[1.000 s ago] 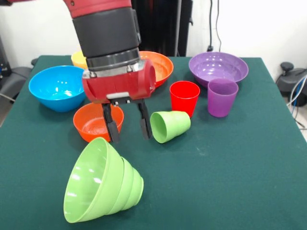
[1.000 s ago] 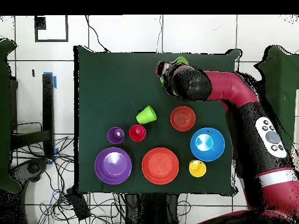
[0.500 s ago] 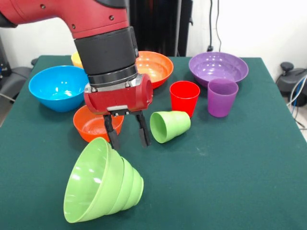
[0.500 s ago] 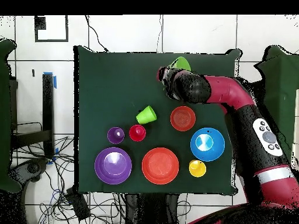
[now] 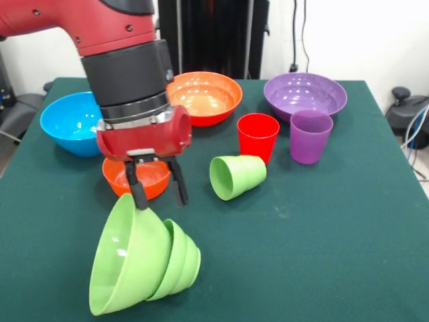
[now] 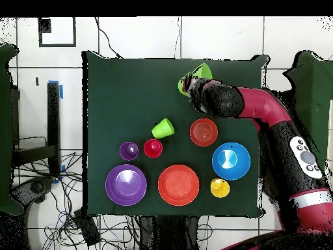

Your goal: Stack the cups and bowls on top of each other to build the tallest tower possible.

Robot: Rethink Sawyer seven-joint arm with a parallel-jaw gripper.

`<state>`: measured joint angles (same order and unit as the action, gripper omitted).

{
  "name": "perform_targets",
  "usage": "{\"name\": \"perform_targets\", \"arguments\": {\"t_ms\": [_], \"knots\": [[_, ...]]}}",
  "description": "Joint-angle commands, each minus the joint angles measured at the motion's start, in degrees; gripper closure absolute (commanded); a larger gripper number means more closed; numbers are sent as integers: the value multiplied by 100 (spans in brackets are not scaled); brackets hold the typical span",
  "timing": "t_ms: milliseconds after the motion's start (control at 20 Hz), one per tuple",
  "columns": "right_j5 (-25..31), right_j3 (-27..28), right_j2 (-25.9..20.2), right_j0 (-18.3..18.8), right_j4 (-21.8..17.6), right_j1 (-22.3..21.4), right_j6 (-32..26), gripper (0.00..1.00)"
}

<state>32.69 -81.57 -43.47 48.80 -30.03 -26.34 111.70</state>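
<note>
We see the gripper (image 5: 156, 193) shift sideways from the gap beside the tipped green cup (image 5: 237, 176) and arrive over the rim of the large green bowl (image 5: 127, 258), which lies on its side on the green surface (image 5: 322, 241) with the small green bowl (image 5: 181, 258) nested behind it. The fingers (image 5: 137, 191) are parted and empty; one tip appears to touch the bowl's upper rim, the other hangs just past it. The pair of bowls has tilted a little since the previous second, which we read as the first contact.

Beyond the green bowl pair, the small orange-red bowl (image 5: 134, 178) sits just behind the gripper, the blue bowl (image 5: 67, 121), the orange bowl (image 5: 204, 94) and the purple bowl (image 5: 305, 94) farther back. The red cup (image 5: 258, 136) and purple cup (image 5: 310, 136) stand upright near the tipped green cup. From overhead the yellow cup (image 6: 220, 188) shows beside the blue bowl.

No tower stands yet; in our judgement the stacking is only beginning, with a grasp on the bowl rim the likely step.
</note>
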Motion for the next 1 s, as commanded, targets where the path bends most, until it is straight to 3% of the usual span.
{"name": "perform_targets", "arguments": {"t_ms": [50,1000], "knots": [[439,-255,-97,72,-331,-64,-1420,0],[172,-536,-101,200,-393,-229,-1167,0]]}}
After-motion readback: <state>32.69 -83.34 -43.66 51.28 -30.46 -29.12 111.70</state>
